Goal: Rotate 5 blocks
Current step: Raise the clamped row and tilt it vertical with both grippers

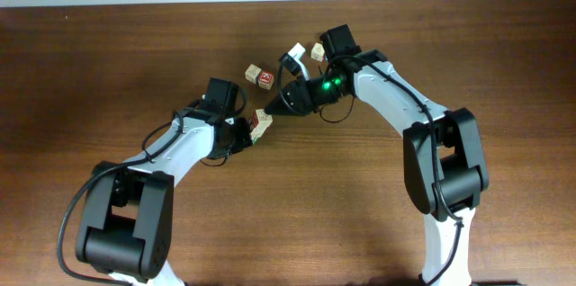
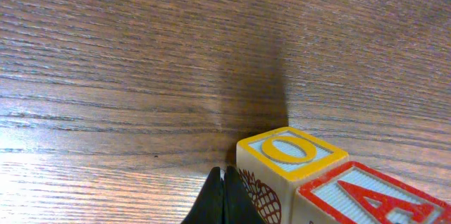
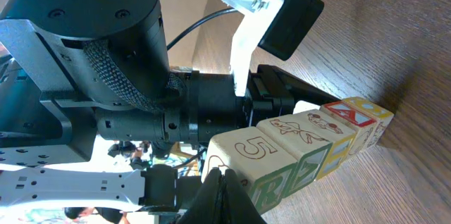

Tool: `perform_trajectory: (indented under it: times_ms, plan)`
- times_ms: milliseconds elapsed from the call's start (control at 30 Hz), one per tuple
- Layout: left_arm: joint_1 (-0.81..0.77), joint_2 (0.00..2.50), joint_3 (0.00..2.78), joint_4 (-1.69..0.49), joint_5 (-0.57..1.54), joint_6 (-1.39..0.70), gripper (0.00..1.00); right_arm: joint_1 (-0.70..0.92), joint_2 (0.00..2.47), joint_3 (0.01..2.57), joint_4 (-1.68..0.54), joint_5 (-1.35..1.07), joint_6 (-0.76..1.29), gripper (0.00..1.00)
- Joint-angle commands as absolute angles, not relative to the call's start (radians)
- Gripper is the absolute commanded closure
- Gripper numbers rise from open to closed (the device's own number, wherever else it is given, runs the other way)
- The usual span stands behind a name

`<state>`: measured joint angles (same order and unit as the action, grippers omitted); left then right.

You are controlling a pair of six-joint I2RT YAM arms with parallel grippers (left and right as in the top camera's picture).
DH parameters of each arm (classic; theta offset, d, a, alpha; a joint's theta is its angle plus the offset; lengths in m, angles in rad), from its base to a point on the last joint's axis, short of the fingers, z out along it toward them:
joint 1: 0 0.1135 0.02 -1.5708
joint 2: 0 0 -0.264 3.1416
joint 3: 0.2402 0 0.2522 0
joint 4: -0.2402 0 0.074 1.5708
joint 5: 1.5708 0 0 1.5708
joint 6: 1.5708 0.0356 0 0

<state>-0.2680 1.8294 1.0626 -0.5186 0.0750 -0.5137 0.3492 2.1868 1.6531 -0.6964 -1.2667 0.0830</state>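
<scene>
The 5 blocks point(image 3: 310, 136) stand stacked in one tower on the wooden table; in the overhead view mostly its top block shows between the two grippers. My left gripper point(image 2: 224, 185) is shut with nothing in it, its tip beside the yellow O cube point(image 2: 289, 155) at the bottom, with a red A cube point(image 2: 366, 196) on top of that. My right gripper point(image 3: 225, 185) is also shut with nothing in it, its tip against the top cube marked 5 point(image 3: 246, 155). From above, the left gripper point(image 1: 245, 135) and the right gripper point(image 1: 273, 111) flank the tower.
A separate pair of cubes, one plain and one red-marked point(image 1: 260, 75), sits just behind the tower. Further back, near the right arm's wrist, is a single cube. The left arm's black body point(image 3: 91, 55) fills the far side of the right wrist view.
</scene>
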Motion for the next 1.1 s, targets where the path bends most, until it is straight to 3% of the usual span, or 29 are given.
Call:
perform_trajectory:
  times_ms: [0, 1067]
  plan:
    - [-0.299, 1.841, 1.080, -0.505, 0.176, -0.531, 1.00, 0.397, 2.220, 1.629, -0.700, -1.121, 0.088, 0.96]
    - [-0.237, 1.841, 1.062, -0.532, 0.178, -0.653, 1.00, 0.399, 2.220, 1.629, -0.699, -1.121, 0.091, 0.96]
